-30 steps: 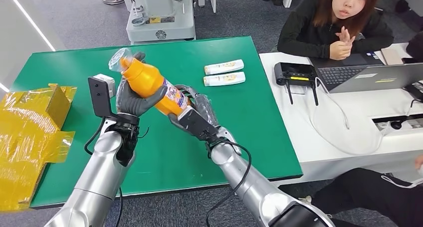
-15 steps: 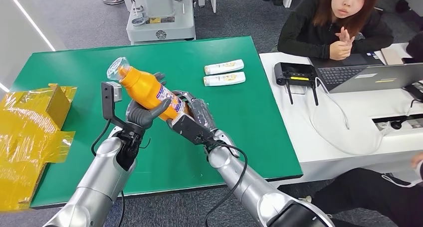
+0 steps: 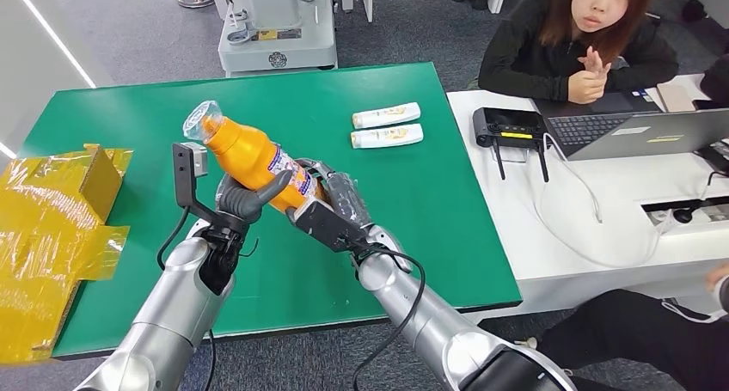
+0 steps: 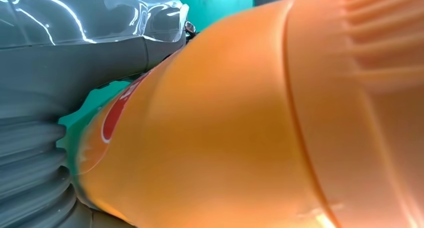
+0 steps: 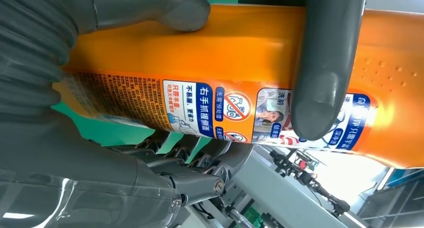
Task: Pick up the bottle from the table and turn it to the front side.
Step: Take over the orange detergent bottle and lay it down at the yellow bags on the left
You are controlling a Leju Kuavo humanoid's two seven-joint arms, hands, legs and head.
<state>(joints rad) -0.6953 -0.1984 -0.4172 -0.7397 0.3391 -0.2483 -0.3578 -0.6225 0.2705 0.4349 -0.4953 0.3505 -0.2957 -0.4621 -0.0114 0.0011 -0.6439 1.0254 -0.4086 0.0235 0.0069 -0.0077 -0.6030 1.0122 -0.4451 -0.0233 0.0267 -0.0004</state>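
An orange bottle [image 3: 252, 155] with a printed label hangs tilted above the green table [image 3: 447, 210], its cap up and to the far left under clear wrap. My left hand [image 3: 245, 200] grips its middle from below, the thumb across the label. My right hand [image 3: 333, 200] holds the bottle's lower end. In the right wrist view the bottle's label [image 5: 215, 102] shows blue and white print, with grey fingers [image 5: 325, 62] lying across it. In the left wrist view the bottle's orange body [image 4: 225, 138] lies close against my left hand [image 4: 35, 168].
Two small white tubes [image 3: 387, 125] lie on the far right of the table. Crumpled yellow packaging [image 3: 52, 228] covers the left edge. A person [image 3: 585, 39] sits at a white desk [image 3: 593, 228] on the right with a laptop [image 3: 636, 133] and a router [image 3: 511, 126].
My left hand has slid down the bottle toward me, from the neck to the middle. The bottle has tipped a little, its cap shifting left and lower. The right hand keeps its hold.
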